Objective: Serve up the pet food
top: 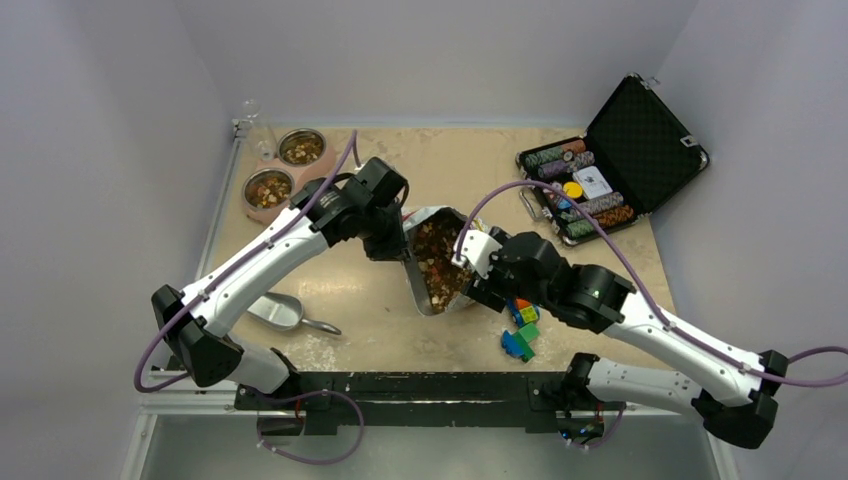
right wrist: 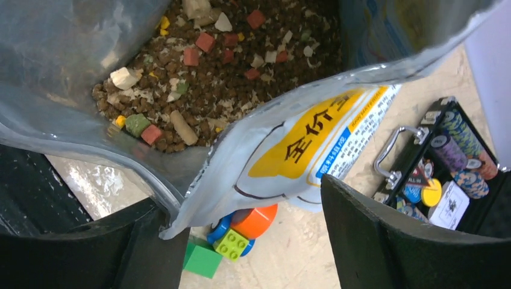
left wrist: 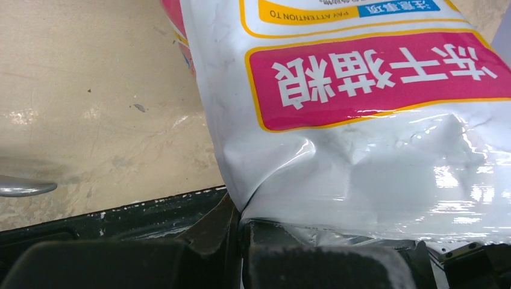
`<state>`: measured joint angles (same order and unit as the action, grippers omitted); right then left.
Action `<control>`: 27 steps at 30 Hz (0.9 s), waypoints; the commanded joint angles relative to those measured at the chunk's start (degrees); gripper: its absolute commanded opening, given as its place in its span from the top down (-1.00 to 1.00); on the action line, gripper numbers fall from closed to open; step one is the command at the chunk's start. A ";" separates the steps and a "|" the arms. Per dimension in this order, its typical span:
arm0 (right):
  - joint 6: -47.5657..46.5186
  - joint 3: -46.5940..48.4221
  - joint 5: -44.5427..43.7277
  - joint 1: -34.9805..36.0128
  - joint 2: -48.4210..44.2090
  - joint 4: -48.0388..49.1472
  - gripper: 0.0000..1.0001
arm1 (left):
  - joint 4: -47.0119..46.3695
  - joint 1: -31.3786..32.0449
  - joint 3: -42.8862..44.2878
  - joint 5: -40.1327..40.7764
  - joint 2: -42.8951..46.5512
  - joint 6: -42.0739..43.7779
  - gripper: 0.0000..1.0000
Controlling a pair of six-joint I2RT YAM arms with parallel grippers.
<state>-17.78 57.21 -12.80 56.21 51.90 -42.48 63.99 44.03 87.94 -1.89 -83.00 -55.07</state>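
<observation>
Left fingers [left wrist: 120,259] are clenched on the top rim of the cat-food bag [left wrist: 361,150], whose white film is seen pinched into the seam between them. Right fingers [right wrist: 410,241] are spread wide apart. The bag's open rim hangs between them and lies against one of them only, so nothing is gripped on that side.

The step in hand is judged to be securing the bag's mouth from both sides so that the food can be got out. It would be done well if the right fingers were closed on a single wall of the rim, a little below the edge, where the slick film is less likely to slip. The mouth should be kept facing upward. Too strong a pull could crumple the mouth shut or tip the bag toward the toy blocks [top: 520,330] just beside it.

The kibble [right wrist: 241,78] is inside the bag, at the middle of the desk [top: 380,330]. Small brown pellets are mixed with red, green, yellow and pale chunks. Brownish food is held in the far bowl [top: 301,131] and the near bowl [top: 247,186], both at the far left corner. A metal scoop [top: 275,312] lies near the left arm, apparently empty. Rows of poker chips [top: 560,160] are held in an open black case [top: 640,140] at the far right.
</observation>
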 commanded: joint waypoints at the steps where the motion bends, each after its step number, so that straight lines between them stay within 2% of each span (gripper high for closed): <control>1: -2.80 4.45 0.15 1.79 1.71 9.32 -0.50 | 2.08 -1.31 6.33 4.46 5.01 -4.49 1.00; 3: -2.88 4.61 2.98 3.98 2.23 9.95 -0.40 | 2.47 -1.76 6.42 4.67 5.34 -5.72 1.00; 5: -2.26 4.26 1.34 5.77 3.28 10.15 -0.19 | 2.61 -2.16 6.77 5.03 5.37 -6.08 1.00; 9: -2.02 4.16 -4.84 8.56 3.87 11.15 0.58 | 11.53 -2.46 10.58 13.57 5.26 -10.44 1.00; 10: -1.81 4.63 -5.55 9.00 3.48 11.26 0.87 | 14.63 -2.46 12.02 17.14 5.40 -12.23 1.00; 11: -0.99 5.33 -6.14 9.01 2.90 11.46 1.00 | 17.92 -2.52 13.91 20.31 5.79 -13.72 1.00; 13: 1.88 6.99 -8.22 9.03 1.60 11.87 1.00 | 22.39 -2.81 15.92 25.94 7.26 -16.26 1.00; 15: 5.72 10.82 -4.79 7.85 1.66 8.69 1.00 | 23.40 -4.01 16.62 28.13 9.43 -17.01 1.00; 18: 7.19 14.96 0.23 7.42 3.06 4.41 1.00 | 19.51 -7.45 15.06 23.72 12.37 -15.53 1.00; 20: 7.84 14.79 4.04 7.18 3.43 5.22 1.00 | 17.39 -9.70 13.17 16.59 13.39 -15.01 0.61; 23: 8.89 16.25 5.28 6.90 6.30 3.91 1.00 | 18.69 -10.84 10.42 12.38 15.63 -19.26 -0.23; 25: 9.43 17.21 5.05 6.90 7.12 3.40 1.00 | 19.55 -11.18 7.34 10.47 19.75 -24.30 -0.50; 26: 9.45 17.31 4.98 6.90 7.04 3.56 1.00 | 19.03 -11.12 5.59 9.81 22.36 -26.93 -0.73; 27: 9.43 17.21 4.99 6.90 6.93 3.86 1.00 | 17.89 -11.20 3.62 9.13 25.32 -29.72 -0.86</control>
<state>-9.52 70.02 -6.52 63.72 60.20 -42.37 84.27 33.67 96.40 10.52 -65.04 -74.11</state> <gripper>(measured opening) 0.015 0.815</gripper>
